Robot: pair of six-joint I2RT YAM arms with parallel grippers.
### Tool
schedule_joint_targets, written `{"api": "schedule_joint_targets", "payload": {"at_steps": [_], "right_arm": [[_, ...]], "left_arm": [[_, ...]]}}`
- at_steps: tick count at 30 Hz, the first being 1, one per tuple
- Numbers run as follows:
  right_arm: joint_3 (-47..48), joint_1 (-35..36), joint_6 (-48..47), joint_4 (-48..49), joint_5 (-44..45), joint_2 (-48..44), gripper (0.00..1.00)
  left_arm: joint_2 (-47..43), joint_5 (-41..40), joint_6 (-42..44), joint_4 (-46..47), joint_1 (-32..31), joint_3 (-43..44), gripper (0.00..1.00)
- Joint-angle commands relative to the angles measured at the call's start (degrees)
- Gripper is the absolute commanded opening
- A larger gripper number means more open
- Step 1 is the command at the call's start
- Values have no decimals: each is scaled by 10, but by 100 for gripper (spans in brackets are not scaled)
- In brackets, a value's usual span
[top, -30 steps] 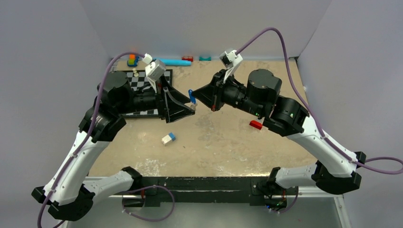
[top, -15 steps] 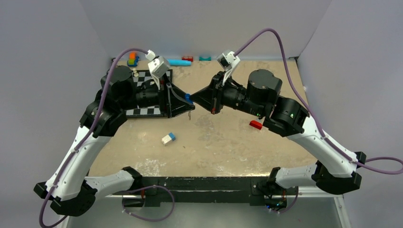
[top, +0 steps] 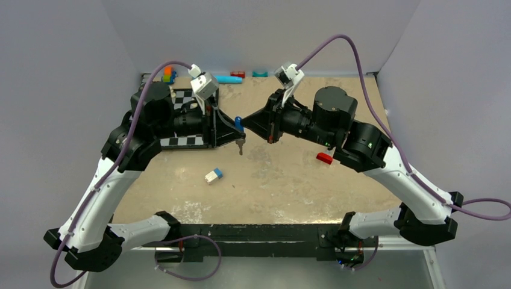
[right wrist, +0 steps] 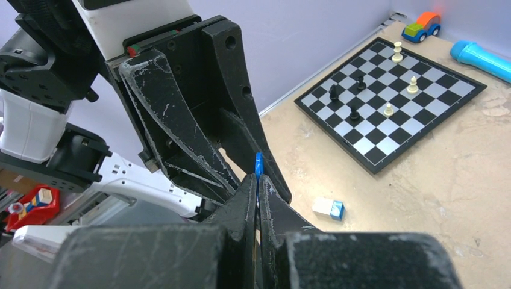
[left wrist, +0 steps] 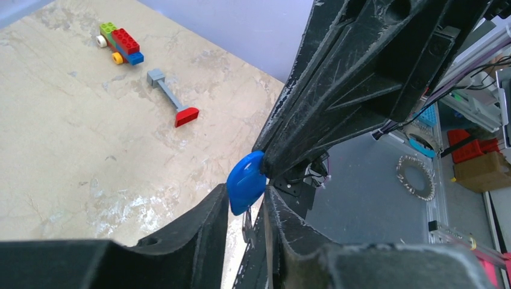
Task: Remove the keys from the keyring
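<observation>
Where the two arms meet (top view): left gripper (top: 234, 131) and right gripper (top: 248, 123) come tip to tip above the table (top: 283, 180), raised so that the bunch hangs free.
Task items (top view): blue piece (top: 239, 123) sits at the meeting point. The silver key (top: 241, 146) dangles just below it, off the surface. The keyring is too small to make out.
Bystanders (top view): chessboard (top: 181, 141) lies under the left arm. The white-and-blue block (top: 213, 175) and a red piece (top: 325, 158) lie well apart from the work, untouched.
Left grip (left wrist view): left fingers (left wrist: 202, 223) stand narrowly apart on either side of the blue piece, very close to it. Whether they press it cannot be told.
Opposing hold (left wrist view): the right gripper's tips reach down onto the blue piece's upper edge, so both arms address the same piece.
Right grip (right wrist view): right fingers (right wrist: 244, 201) are pressed together with a sliver of blue at their tips, judged a pinch on the blue piece.
Silver key (wrist views): not clearly visible.
Step in hand (judgement): one arm anchors the keyring while the other seeks a second purchase to work a key off the ring. Neither key appears freed.
Risk (judgement): small parts and crowded tips; a slip would drop the bunch.
</observation>
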Motion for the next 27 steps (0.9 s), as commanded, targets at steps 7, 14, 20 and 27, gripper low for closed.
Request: {"api": "schedule_joint_targets", "payload": {"at_steps": [7,14,20,27], "right_arm": [[31,2,-8,15,-6,3,0],[33,1,-8,14,-8,8,0],[47,2,-8,9,-18,18,12],[64,2,9,-1,9,25,75]], "left_arm": [[3,-9,24,-18,-1,24,18],[3,-9,20,-18,-1,26,0],[-5,-4,-3,7,-1,16,0],[-19,-10,-43,53,-1,-7,0]]}}
